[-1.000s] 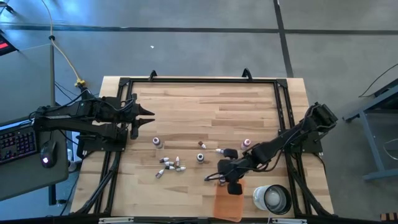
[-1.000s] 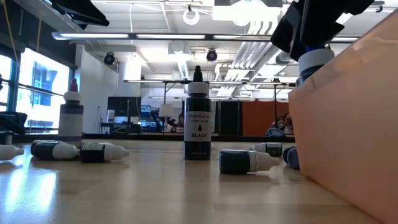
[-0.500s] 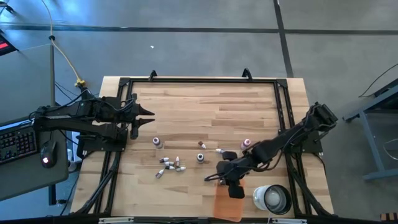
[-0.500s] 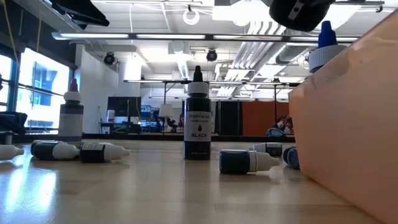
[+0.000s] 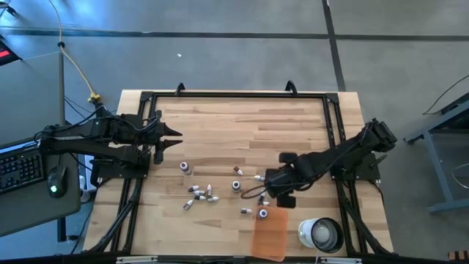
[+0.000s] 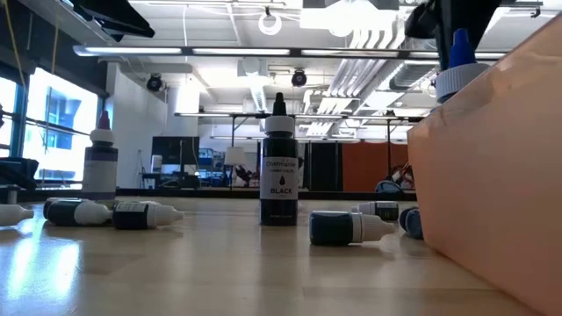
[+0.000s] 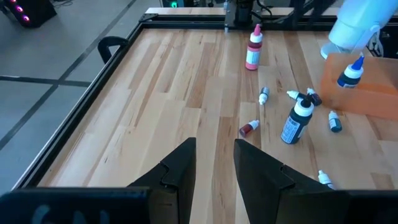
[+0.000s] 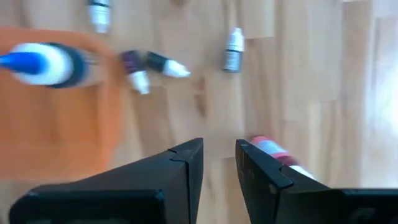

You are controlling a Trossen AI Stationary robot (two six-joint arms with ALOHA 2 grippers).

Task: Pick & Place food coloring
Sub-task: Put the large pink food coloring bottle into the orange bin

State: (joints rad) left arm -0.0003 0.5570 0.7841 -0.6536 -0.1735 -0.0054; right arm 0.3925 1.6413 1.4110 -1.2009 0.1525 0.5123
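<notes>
Several small food coloring bottles [image 5: 201, 194] lie and stand in the middle of the wooden table. A blue-capped bottle [image 5: 262, 213] stands upright on the far end of the flat orange tray [image 5: 270, 236]; it also shows in the low view [image 6: 457, 66]. My right gripper [image 5: 282, 195] hangs just beyond the tray's far end, pointing steeply down, open and holding nothing [image 8: 219, 163]. A red-capped bottle [image 8: 273, 152] stands on the wood below it. My left gripper [image 5: 173, 139] waits at the table's left side, open and holding nothing [image 7: 214, 165].
A white round cup [image 5: 320, 233] stands right of the tray at the near right corner. A black bottle [image 6: 279, 175] and a dark-red one [image 6: 101, 162] stand upright among the lying bottles. Black rails [image 5: 234, 95] frame the table. Bare wood lies toward the far edge.
My right gripper has risen off the blue-capped bottle and drawn back from above the tray toward the table's far edge, tipping to point more steeply down. The bottle stays upright on the tray, now uncovered.
</notes>
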